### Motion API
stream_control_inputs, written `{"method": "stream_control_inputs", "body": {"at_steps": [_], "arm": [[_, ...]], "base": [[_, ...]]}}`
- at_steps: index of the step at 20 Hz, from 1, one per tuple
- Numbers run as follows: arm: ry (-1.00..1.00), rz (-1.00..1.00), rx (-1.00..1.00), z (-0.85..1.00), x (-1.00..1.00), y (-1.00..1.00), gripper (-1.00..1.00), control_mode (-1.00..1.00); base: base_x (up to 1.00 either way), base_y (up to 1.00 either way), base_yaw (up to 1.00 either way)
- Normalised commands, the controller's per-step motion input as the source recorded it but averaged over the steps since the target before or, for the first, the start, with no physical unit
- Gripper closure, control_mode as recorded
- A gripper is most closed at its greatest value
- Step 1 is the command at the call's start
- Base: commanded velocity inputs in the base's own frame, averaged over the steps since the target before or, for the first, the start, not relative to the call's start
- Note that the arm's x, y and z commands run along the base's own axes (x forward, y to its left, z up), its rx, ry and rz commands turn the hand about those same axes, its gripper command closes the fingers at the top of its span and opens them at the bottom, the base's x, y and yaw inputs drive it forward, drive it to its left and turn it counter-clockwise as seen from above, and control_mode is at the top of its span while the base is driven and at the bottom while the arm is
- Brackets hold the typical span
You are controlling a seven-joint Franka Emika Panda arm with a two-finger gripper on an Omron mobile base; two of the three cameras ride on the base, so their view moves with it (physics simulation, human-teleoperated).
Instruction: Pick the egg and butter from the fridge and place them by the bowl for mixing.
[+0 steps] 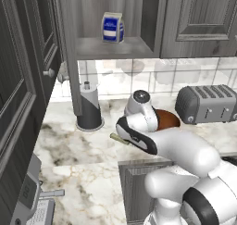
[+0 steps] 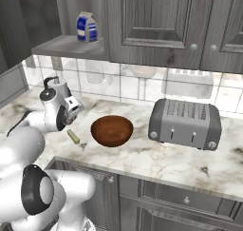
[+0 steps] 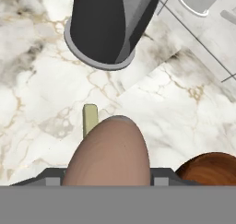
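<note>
I have the egg [image 3: 110, 151] clamped in the tool [image 3: 107, 179], above the counter [image 3: 41, 98], with the butter [image 3: 90, 119] already lying by the bowl [image 2: 111, 130]. Next I judge it needs lowering and release beside them.

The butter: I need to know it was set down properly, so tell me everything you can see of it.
The butter is a slim pale yellow-green stick, plain and unwrapped as far as it shows. It lies flat on the marble counter, apart from the bowl and to its left in the right base view, with the paper towel holder further back. In the hand view the held egg hides its near end. Nothing grips it.
</note>
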Motion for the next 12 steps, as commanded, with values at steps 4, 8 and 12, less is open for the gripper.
{"method": "stream_control_inputs", "body": {"at_steps": [4,8,12], "arm": [[0.0,0.0,-0.02,-0.25,0.51,0.08,1.0,-1.0],[0.0,0.0,0.0,-0.14,0.45,0.1,1.0,-1.0],[0.0,0.0,-0.01,-0.2,0.39,0.05,1.0,-1.0]], "base": [[0.0,0.0,0.0],[0.0,0.0,0.0],[0.0,0.0,0.0]]}}
